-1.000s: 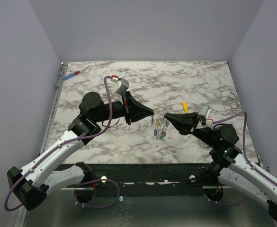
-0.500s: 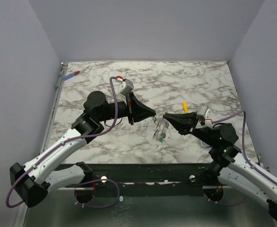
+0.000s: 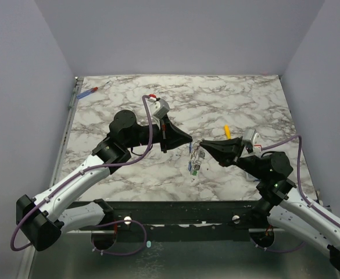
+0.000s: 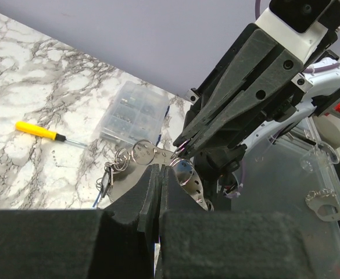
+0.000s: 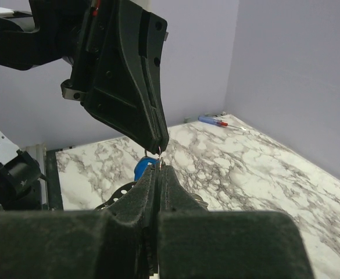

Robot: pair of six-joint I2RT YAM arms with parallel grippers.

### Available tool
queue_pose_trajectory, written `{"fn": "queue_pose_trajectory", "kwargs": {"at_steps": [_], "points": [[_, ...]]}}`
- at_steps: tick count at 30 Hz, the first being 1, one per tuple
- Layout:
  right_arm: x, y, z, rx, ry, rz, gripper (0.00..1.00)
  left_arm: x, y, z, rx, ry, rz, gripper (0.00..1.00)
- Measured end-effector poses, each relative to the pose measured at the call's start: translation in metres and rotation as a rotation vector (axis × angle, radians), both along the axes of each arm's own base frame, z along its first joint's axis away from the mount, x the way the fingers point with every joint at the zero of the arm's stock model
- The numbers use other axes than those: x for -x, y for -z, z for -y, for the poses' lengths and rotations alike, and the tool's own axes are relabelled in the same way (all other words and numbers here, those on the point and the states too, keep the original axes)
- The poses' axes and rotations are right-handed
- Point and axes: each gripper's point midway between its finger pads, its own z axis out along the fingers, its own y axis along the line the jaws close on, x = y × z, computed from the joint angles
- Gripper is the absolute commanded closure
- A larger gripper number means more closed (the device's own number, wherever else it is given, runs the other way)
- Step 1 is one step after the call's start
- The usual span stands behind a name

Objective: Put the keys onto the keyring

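- Since a second ago the left arm [image 3: 100, 160] has reached further toward the middle, bringing the left pincer [image 3: 190, 141] almost tip to tip with the right pincer [image 3: 203, 145]. The right arm [image 3: 286, 197] has barely shifted.
- Marble-patterned table [image 3: 245, 104]: both pincers hang above its near middle.
- Clear plastic box [image 4: 133, 110] sits on the table beyond the pincers, with a yellow-handled screwdriver [image 4: 39, 131] just beside it.
- Left pincer, in its own wrist view, has its fingers [image 4: 149, 189] pressed together. The keyring [image 4: 186, 176] curves out right at their tips, though I cannot tell whether it is clamped.
- Right pincer is also pressed together, its tip closed at the keyring at the top of the bunch.
- The keys [image 3: 195, 161] dangle in a small bunch between and just below the two tips, off the table. A blue tag [image 5: 142, 170] shows among them.
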Motion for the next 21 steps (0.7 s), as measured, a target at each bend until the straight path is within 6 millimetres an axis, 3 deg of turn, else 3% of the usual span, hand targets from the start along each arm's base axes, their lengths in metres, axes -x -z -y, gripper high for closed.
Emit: {"fn": "queue_pose_trajectory", "kwargs": {"at_steps": [21], "points": [[-0.0027,-0.0008,-0.0036,-0.013,-0.006,-0.009,0.99,0.003,-0.0032,0.0039,0.015,0.016,0.001,1.0]]}}
